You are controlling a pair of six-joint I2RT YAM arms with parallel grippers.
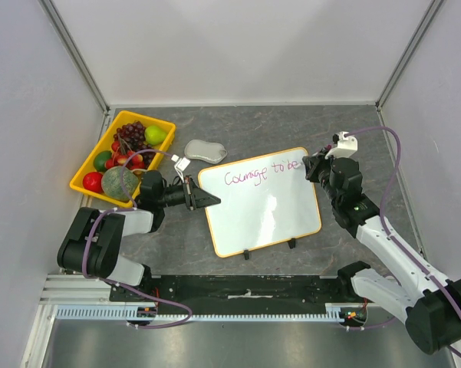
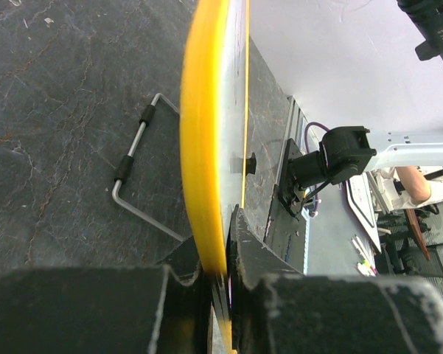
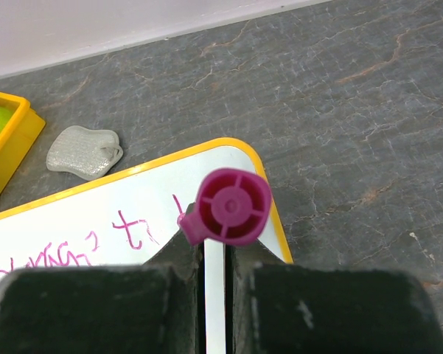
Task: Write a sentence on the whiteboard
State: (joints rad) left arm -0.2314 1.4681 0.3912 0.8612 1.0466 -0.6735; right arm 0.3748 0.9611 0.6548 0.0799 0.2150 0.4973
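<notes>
The whiteboard [image 1: 268, 211], white with a yellow-orange rim, stands tilted in the middle of the table. My left gripper [image 1: 213, 201] is shut on its left edge. In the left wrist view the yellow rim [image 2: 206, 147] runs edge-on between the fingers of that gripper [image 2: 225, 221]. The sentence [image 1: 261, 173], in magenta cursive, reads about "Courage to be" along the board's top. My right gripper [image 1: 311, 167] is over the board's top right corner, shut on a magenta marker [image 3: 232, 206]. The marker's back end faces the right wrist camera and its tip is hidden. The last strokes [image 3: 133, 225] lie just left of it.
A yellow tray [image 1: 84, 180] of fruit sits at the back left. A grey pad [image 1: 205, 150] lies behind the board. Two black clip feet [image 1: 247, 254] hold the board's near edge. A bent wire stand [image 2: 133, 158] lies on the dark stone tabletop behind the board.
</notes>
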